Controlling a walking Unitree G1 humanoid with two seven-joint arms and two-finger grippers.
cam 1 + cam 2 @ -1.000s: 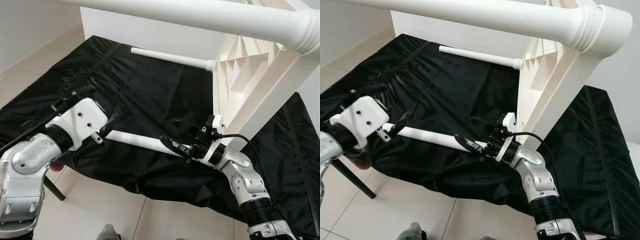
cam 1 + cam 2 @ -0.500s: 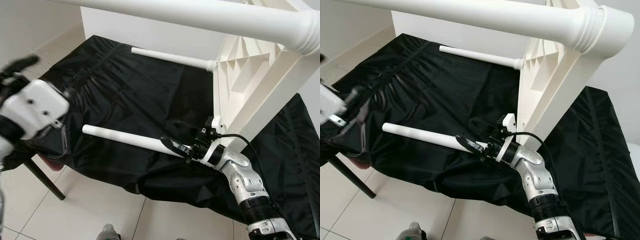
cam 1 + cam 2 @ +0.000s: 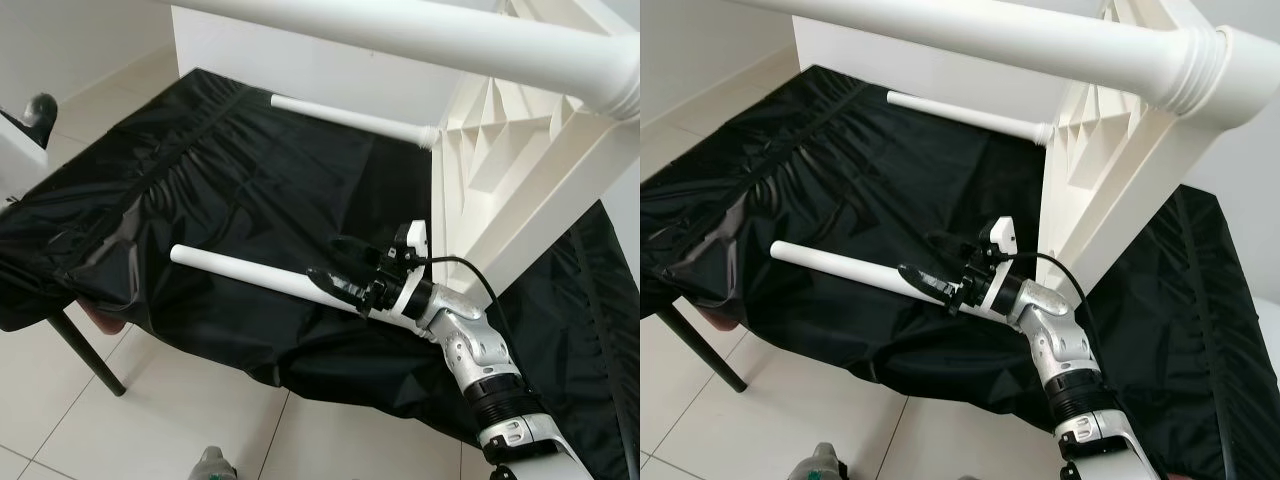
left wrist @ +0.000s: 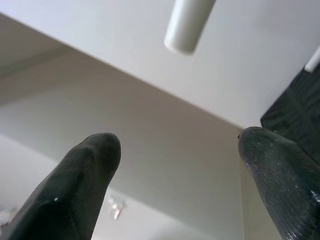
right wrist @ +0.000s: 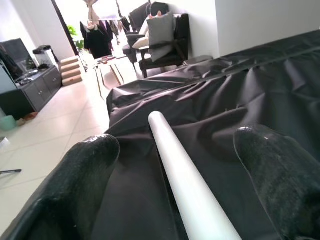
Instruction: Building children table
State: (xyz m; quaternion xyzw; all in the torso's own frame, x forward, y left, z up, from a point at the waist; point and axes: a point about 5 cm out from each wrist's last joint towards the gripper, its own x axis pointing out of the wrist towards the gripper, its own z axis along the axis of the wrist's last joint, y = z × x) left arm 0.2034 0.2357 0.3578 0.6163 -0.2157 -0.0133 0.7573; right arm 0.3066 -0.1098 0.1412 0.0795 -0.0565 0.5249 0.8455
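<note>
A fitted white table leg (image 3: 245, 273) lies across the black cloth (image 3: 250, 180). It runs beneath my right gripper (image 3: 336, 268), which stands open; in the right wrist view the leg (image 5: 175, 160) shows between the two pads without touching either tip. The white children's table (image 3: 500, 140) stands tipped on the cloth at the right, ribbed underside facing me. A second fitted leg (image 3: 350, 113) sticks out to the left, and another (image 3: 420, 35) crosses the top. My left gripper (image 4: 180, 145) is open and raised at the far left, one fingertip (image 3: 40, 105) showing.
The cloth drapes over a low stand with a dark leg (image 3: 88, 350) at the front left. Pale tiled floor (image 3: 180, 420) lies in front. A white wall closes off the back.
My left gripper has let go of the leg's far end and swung up and away to the left. The leg and my right gripper have stayed put.
</note>
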